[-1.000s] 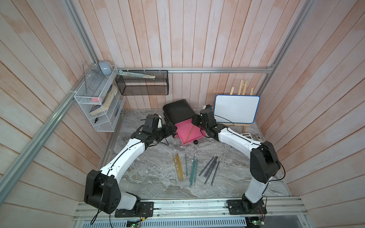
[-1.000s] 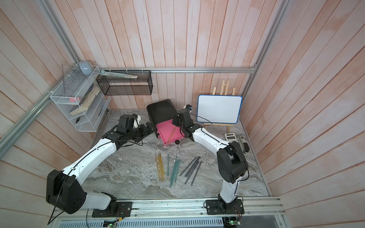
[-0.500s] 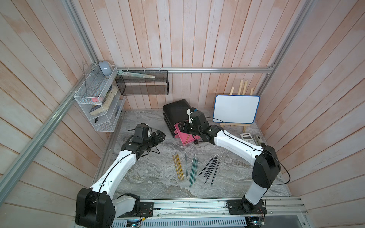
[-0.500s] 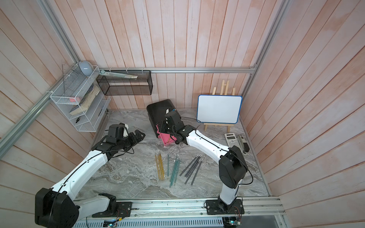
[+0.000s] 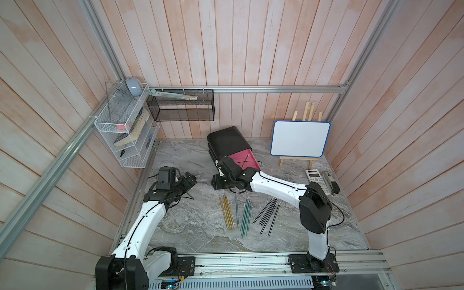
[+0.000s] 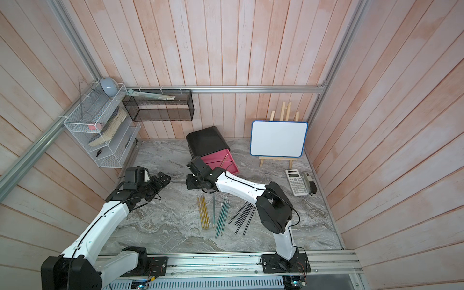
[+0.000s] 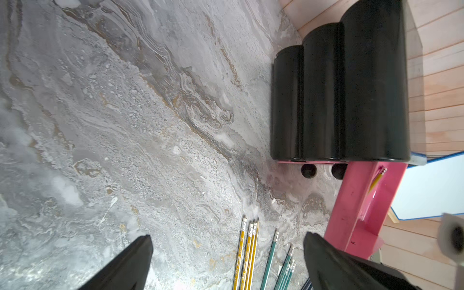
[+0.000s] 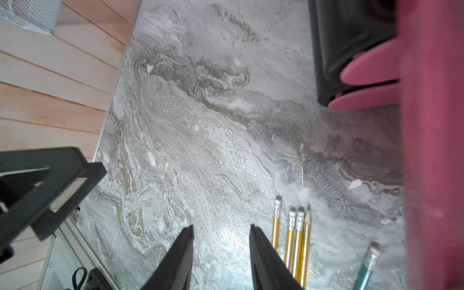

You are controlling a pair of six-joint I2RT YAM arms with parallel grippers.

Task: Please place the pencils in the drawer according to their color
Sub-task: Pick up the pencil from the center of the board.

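At worktop (image 5: 200,226) back edge: pink drawer (image 5: 237,158) pulled out, yellow pencil (image 7: 375,180) inside; right gripper (image 8: 221,226) empty, half spread, near yellow pencils (image 8: 291,236); left gripper (image 7: 227,236) spread wide, empty.

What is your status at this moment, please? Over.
Both empty: left gripper open, right gripper open. Top pink drawer open, one yellow pencil inside; other pencils on marble table. Nothing seen blocking them.

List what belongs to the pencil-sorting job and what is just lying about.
Job:
- yellow pencils, teal pencils, black pencils
- black cabinet with its pink drawer open, one yellow pencil inside

Lying about:
- whiteboard
- calculator
- black mesh basket
- white wire shelf
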